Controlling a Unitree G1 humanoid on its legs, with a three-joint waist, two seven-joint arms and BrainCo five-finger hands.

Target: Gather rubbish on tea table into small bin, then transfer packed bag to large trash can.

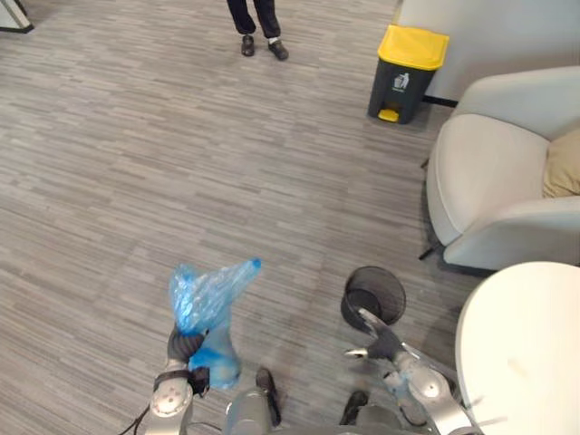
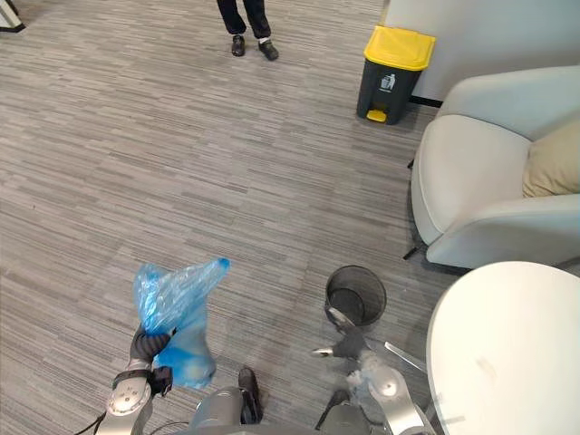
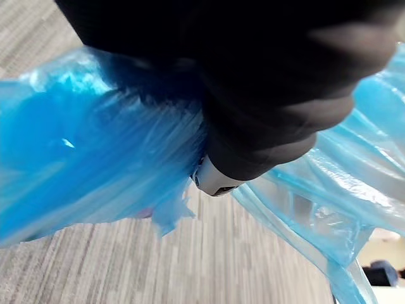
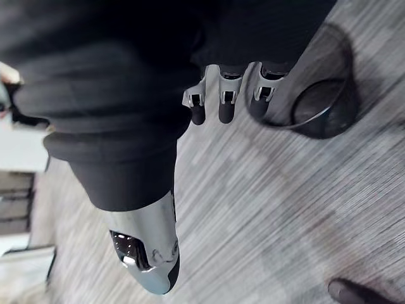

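Left hand (image 1: 186,347), lower left: clamped round the gathered neck of the blue bag (image 1: 210,292), likely to keep it closed and off the floor. Right hand (image 1: 379,340), lower centre: fingers spread, empty, just beside the small bin (image 1: 374,295). Large trash can (image 1: 408,72) upper right, well apart.

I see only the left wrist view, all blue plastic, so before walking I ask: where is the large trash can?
Observer: The large trash can, grey with a yellow lid, stands ahead to the right, beside the armchair.
Operator: Is the bag off the floor?
Observer: Yes, the left hand holds the blue bag raised, off the floor.
Operator: And the right hand?
Observer: The right hand is open, empty, beside the small mesh bin.
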